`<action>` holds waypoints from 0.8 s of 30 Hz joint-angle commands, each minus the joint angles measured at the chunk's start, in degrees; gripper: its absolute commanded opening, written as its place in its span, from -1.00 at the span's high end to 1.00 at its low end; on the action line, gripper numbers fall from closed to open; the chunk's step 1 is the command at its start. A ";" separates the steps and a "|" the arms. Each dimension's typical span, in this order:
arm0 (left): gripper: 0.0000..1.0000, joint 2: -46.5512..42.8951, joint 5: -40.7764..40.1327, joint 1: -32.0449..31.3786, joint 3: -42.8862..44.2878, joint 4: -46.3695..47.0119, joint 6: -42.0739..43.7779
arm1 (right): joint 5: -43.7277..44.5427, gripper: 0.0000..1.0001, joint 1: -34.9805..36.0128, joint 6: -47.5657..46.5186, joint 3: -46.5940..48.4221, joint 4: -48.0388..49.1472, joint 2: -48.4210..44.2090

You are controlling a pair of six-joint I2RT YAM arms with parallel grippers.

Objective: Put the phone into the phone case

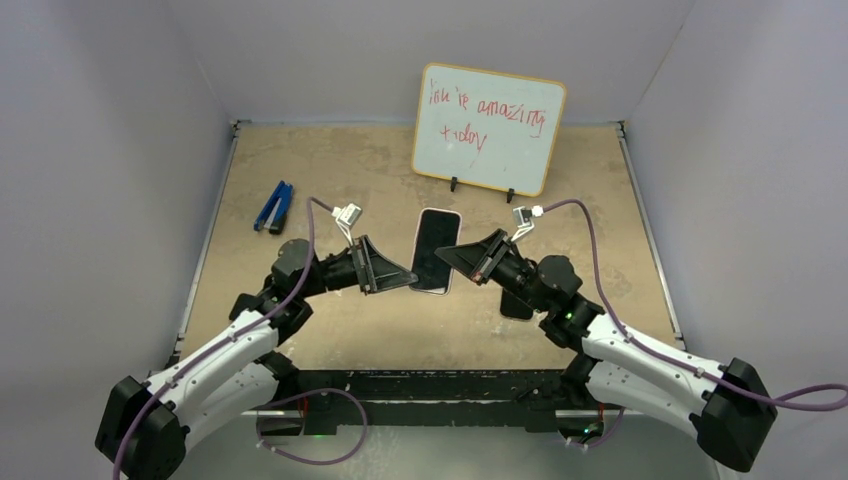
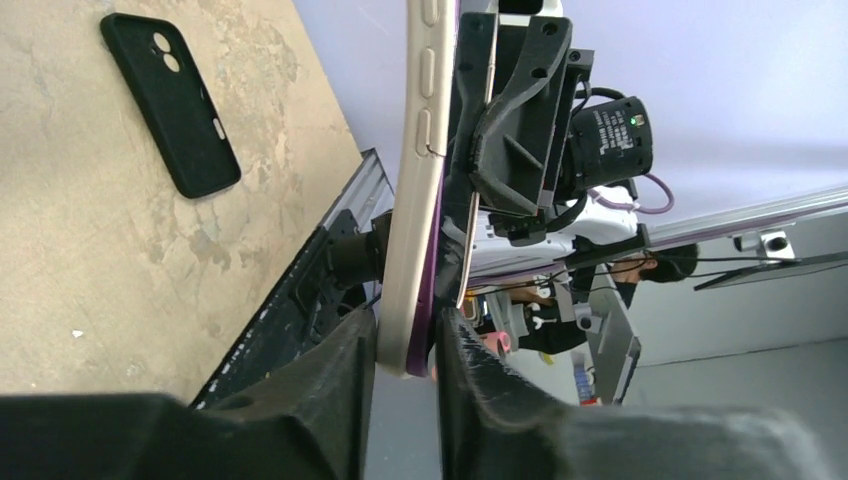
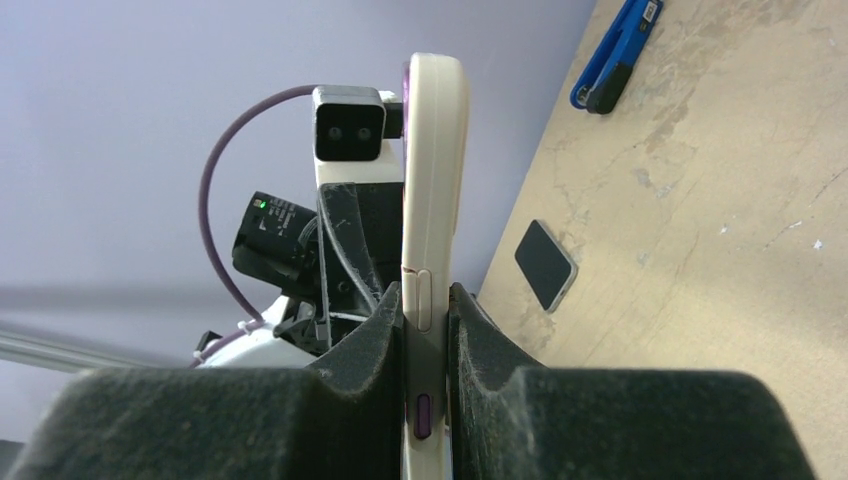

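A purple phone sits in a cream case (image 1: 436, 248), held screen-up above the table's middle by my right gripper. My left gripper (image 1: 405, 278) is closing on its near left edge; the left wrist view shows the cream case (image 2: 420, 150) with the purple edge between my fingers (image 2: 405, 345). My right gripper (image 1: 447, 257) is shut on its right edge; in the right wrist view the case (image 3: 432, 150) stands between my fingers (image 3: 425, 330). A black phone case (image 2: 170, 105) lies flat on the table, partly hidden under my right arm (image 1: 515, 303).
A whiteboard (image 1: 488, 128) with red writing stands at the back. A blue tool (image 1: 273, 207) lies at the back left, also in the right wrist view (image 3: 612, 55). A small dark flat slab (image 3: 546, 265) lies on the table near my left arm.
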 commanded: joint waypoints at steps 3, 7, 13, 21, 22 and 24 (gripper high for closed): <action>0.95 1.99 1.35 -0.08 1.90 -2.64 3.45 | 1.48 0.74 -0.25 0.99 1.60 5.45 -0.97; 1.00 4.41 -0.19 -0.09 6.65 -15.26 10.85 | 2.02 0.74 -0.25 -0.48 0.97 3.19 -1.28; 1.00 5.70 -2.42 -0.03 9.86 -21.54 14.17 | 0.17 0.74 -0.25 -1.11 0.91 -1.00 0.50; 0.02 2.29 -7.86 0.05 11.20 -26.57 17.06 | -4.60 0.77 -0.25 -2.64 -0.04 -1.17 2.00; -0.03 2.44 -7.79 0.05 11.38 -26.19 17.32 | -5.61 0.77 -0.25 -2.77 -0.25 -0.29 2.01; -0.13 2.66 -8.43 0.00 11.72 -25.79 17.37 | -7.63 0.76 -0.25 -3.65 -0.52 0.53 1.99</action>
